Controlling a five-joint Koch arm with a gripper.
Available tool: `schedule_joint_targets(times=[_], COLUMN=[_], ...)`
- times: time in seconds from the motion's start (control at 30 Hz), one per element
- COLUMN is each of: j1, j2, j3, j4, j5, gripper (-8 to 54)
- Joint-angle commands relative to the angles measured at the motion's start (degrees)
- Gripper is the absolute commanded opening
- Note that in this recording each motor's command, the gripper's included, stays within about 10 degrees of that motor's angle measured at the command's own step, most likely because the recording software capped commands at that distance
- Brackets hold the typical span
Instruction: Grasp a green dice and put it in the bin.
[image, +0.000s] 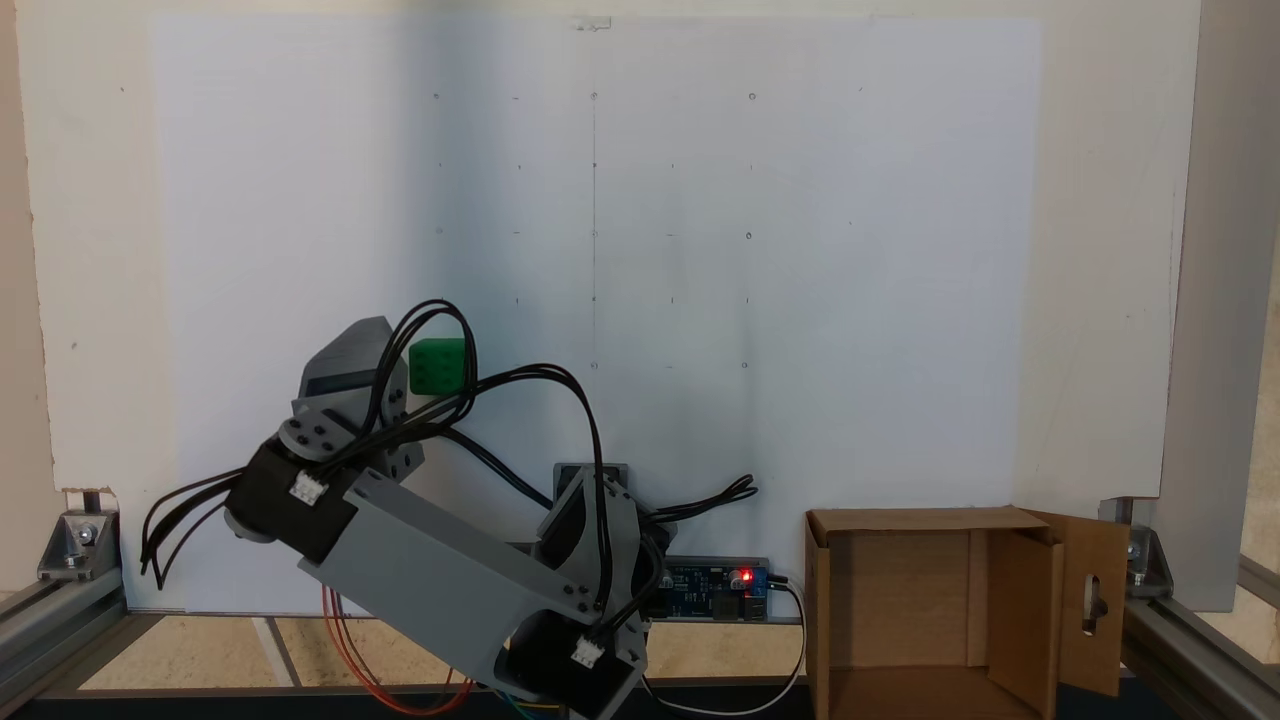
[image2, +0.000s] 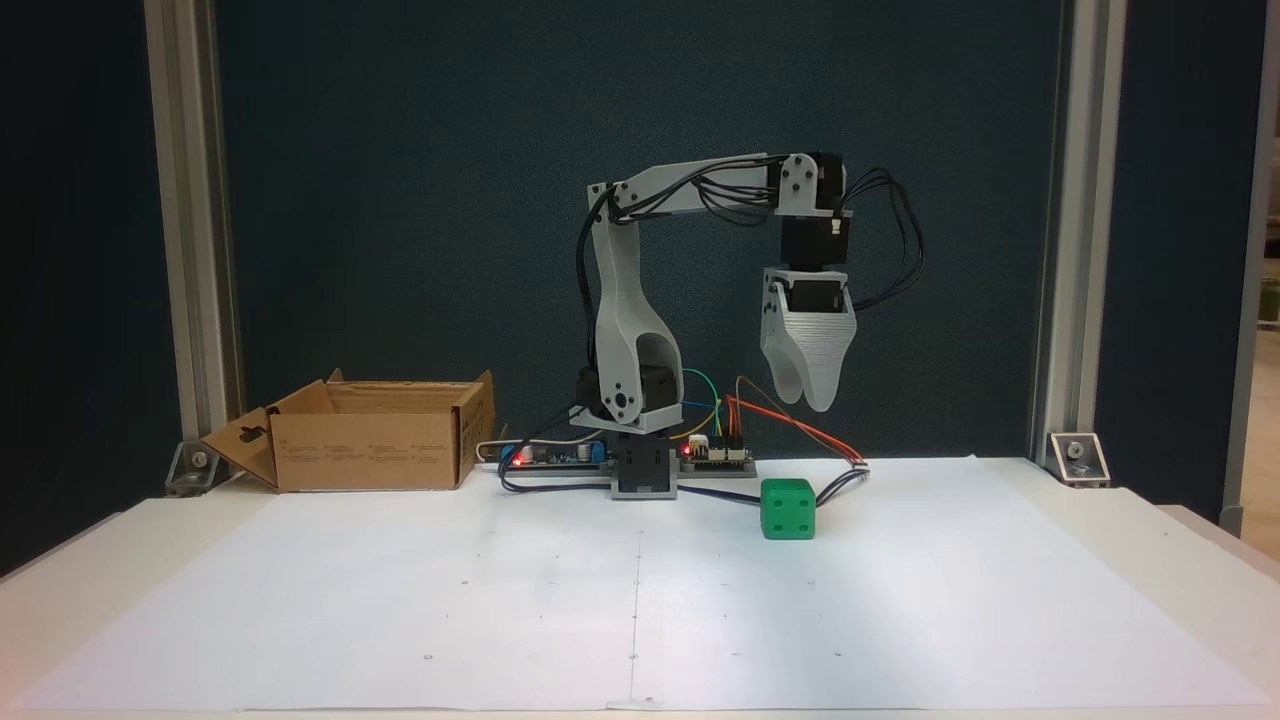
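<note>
Lying on paper, green dice (image2: 788, 508), below raised hand (image2: 805, 397)

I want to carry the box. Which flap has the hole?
The bin's flap that swings outward, farthest from the green dice; the other flaps look uncut.

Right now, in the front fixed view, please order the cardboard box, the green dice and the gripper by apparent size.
1. bin, clearly largest.
2. gripper, mid-sized.
3. green dice, smallest, though it sits nearer the camera.

Grey printed arm (image2: 620, 300), black servos, looping black cables, ribbed pale hand (image2: 805, 395).
</note>
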Motion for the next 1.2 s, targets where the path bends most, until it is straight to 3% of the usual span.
schedule_joint_targets(times=[0.0, 1.17], j1=[0.09, 1.32], j2=[-0.35, -7.12], j3=[-1.14, 4.39], j4=[-0.18, -11.43], j5=[5.63, 8.70], gripper=[45.0, 44.7])
